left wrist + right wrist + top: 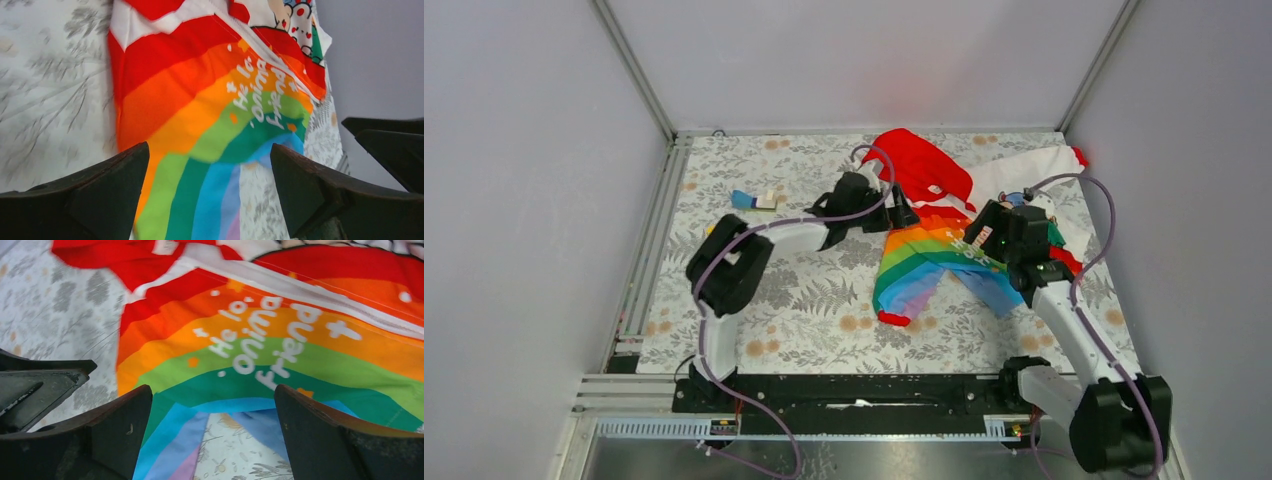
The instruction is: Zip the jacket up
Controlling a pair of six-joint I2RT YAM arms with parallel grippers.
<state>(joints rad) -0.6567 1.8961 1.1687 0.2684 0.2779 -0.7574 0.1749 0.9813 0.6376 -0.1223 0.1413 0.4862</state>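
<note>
Spread wide, empty — left gripper point(210, 192) and right gripper point(214, 435) hover over the jacket point(929, 255), probably going for its zip.

Jacket point(924, 258) on table point(804, 300), between left claw point(209, 152) and right claw point(212, 394).

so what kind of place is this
Probably a robot test cell: grey walls on metal framing box in a table, a left arm and right arm are bolted to a rail at its edge, and a jacket lies on it.
</note>
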